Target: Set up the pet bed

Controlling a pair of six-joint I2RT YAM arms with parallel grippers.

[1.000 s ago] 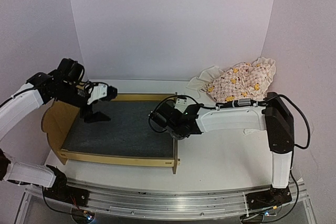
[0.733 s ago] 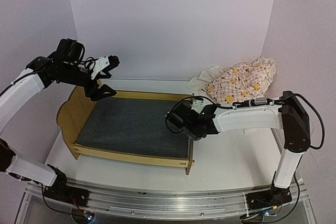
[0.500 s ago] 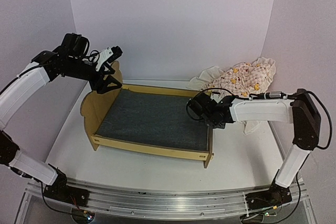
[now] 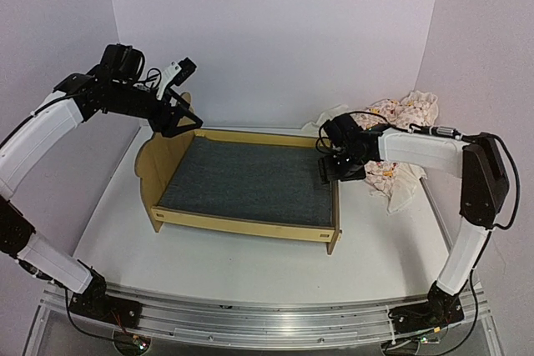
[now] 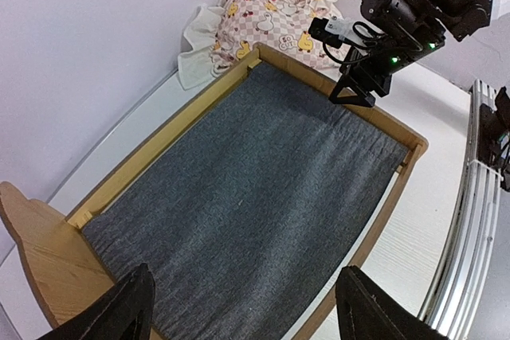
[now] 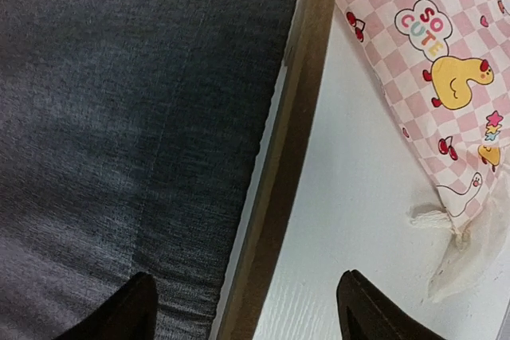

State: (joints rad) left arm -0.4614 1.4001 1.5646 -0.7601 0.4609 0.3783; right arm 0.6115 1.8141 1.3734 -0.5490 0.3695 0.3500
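From my overhead feed, the pet bed point(image 4: 250, 181) stands flat on the white table point(image 4: 250, 264), about mid-table. Its long side runs left to right. The bear-ear headboard point(image 4: 154, 160) is at the left end and the low foot rail point(image 6: 275, 189) at the right. The dark grey fabric base point(image 5: 239, 197) lies smooth inside the light-wood frame, with nothing on it.

My left gripper point(image 4: 182, 120) hangs over the back corner of the headboard end. Its wrist camera looks down the length of the bed, and the 2 fingertips point(image 5: 119, 316) sit wide apart at the bottom of the view with only the bed below them. That pincer is spread and holds nothing. It does not touch the headboard.

My right gripper point(image 4: 332, 172) is at the back corner of the foot end. On its wrist camera the 2 fingers point(image 6: 119, 308) are also spread wide. 1 is over the grey fabric and the other over bare table, so the foot rail runs between them. It grips nothing, and I cannot tell whether either finger touches the wood.

The pink checked duck-print quilt point(image 4: 409, 110) lies bunched on the table by the back right wall, just beyond the foot end and behind my right arm.
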